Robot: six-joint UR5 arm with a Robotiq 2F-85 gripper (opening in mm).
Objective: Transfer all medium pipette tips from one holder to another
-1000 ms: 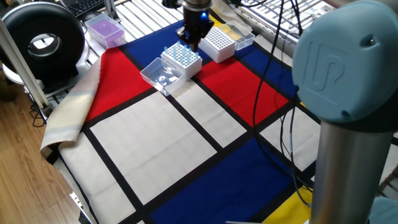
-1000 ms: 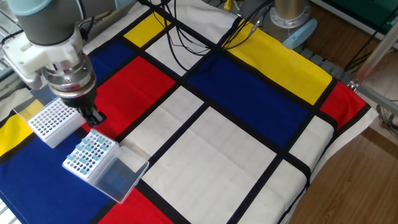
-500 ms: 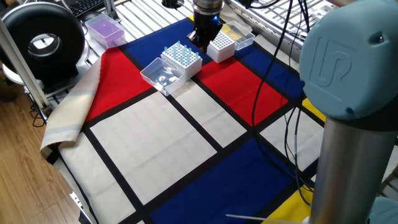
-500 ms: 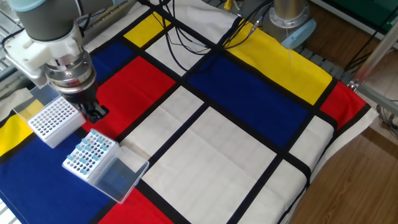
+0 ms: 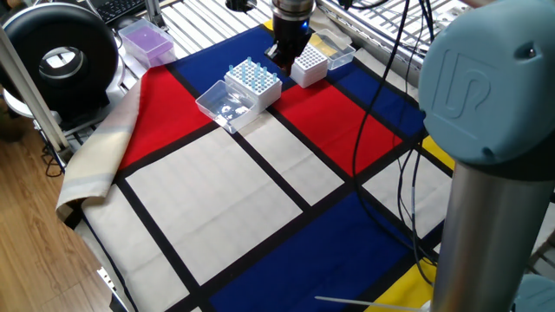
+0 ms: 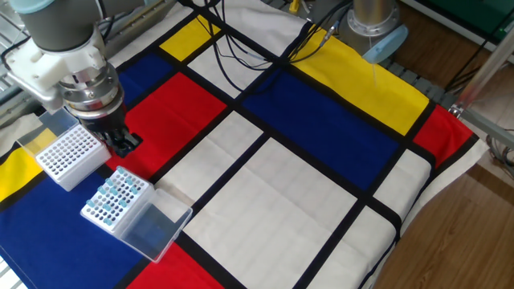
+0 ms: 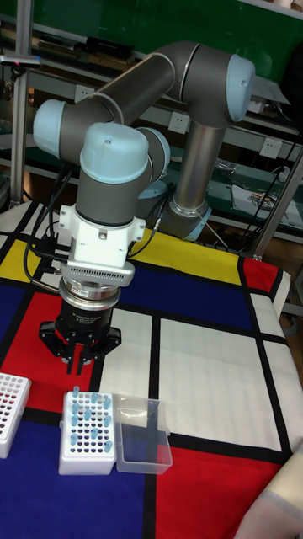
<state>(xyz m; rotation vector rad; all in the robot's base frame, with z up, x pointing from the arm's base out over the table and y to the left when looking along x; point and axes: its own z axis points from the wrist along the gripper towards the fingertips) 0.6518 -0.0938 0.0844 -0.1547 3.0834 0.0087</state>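
The gripper (image 6: 127, 144) is being held low beside the empty white rack (image 6: 66, 155) at the left of the frame. The jaws are nearly closed; any tip held cannot be told. The blue tips (image 6: 111, 197) are sitting in the lower rack (image 6: 120, 214). A slight misalignment risks a tip being jammed or dropped.

The pipette tips (image 7: 87, 418) are small pale-blue translucent cones standing upright, wide ends up, in a white holder (image 7: 85, 455) whose clear lid (image 7: 141, 436) lies open flat at its 3 o'clock in the tall view. They fill scattered holes of the grid, not every one. A second white holder (image 6: 64, 152), its holes showing no blue tips, sits near, at about 11 o'clock of the tips (image 6: 112, 197) in the other fixed view, apart from them. In the one fixed view the tips (image 5: 249, 74) stick up above their holder's top.
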